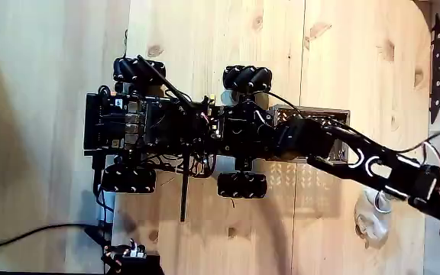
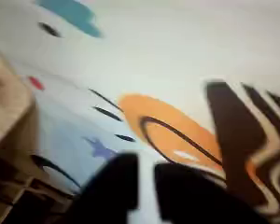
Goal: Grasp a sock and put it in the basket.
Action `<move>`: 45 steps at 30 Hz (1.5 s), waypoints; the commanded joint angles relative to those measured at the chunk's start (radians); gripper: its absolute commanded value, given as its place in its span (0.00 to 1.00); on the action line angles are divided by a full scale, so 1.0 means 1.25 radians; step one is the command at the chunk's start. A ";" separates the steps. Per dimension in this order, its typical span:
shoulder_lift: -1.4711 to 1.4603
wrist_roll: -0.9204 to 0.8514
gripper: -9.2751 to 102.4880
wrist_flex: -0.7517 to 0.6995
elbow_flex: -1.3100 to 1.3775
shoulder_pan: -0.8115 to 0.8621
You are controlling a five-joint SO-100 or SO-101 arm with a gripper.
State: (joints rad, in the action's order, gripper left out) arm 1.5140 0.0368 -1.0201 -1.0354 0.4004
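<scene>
Pale pine boards make up the floor (image 1: pixel 205 30) in the fixed view, and a wheeled black robot base (image 1: pixel 166 126) sits on them with its arm (image 1: pixel 373 164) stretched off toward the right edge. The sock (image 1: pixel 370 218) is a whitish lumpy blob on the wood just below the far part of the arm, near the lower right. The basket (image 1: pixel 312 116), that perforated silvery tray, stands on the wood just off the base's right end, mostly hidden under the arm's near links, so it's back to the left and a bit up from the sock. The business end of the arm runs off the right side of the fixed view, so from there I honestly can't tell how wide the fingers are. The wrist view is badly blurred: two dark shapes at the bottom look like the gripper (image 2: pixel 147 191) with a thin pale gap between them, over a colourful printed surface (image 2: pixel 177 131) with orange and black shapes, and I can't make out any fabric between them. My guess is the sock lies left of and behind the fingers as the fixed view shows it, so the arm would need to pull back toward the base before closing. No clear long axis on the sock, it's just bunched up.
</scene>
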 commanded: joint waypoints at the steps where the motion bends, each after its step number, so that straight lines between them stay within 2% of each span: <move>1: 0.067 -0.028 0.09 -0.082 0.025 -0.053; 6: 0.061 -0.031 0.12 -0.187 0.022 -0.092; 9: 0.042 -0.012 0.18 -0.178 0.022 -0.097; 16: -0.013 -0.022 0.19 -0.178 0.021 -0.020; 22: -0.094 -0.054 0.40 -0.234 0.021 0.103; 26: -0.187 -0.061 0.42 -0.202 0.021 0.153; 29: -0.268 -0.076 0.53 -0.185 0.021 0.182; 31: -0.296 -0.098 0.56 -0.175 0.021 0.193; 45: -0.393 -0.225 0.60 -0.206 0.021 0.166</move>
State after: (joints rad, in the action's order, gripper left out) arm 1.0385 -0.2178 -1.2640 -1.0354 0.6090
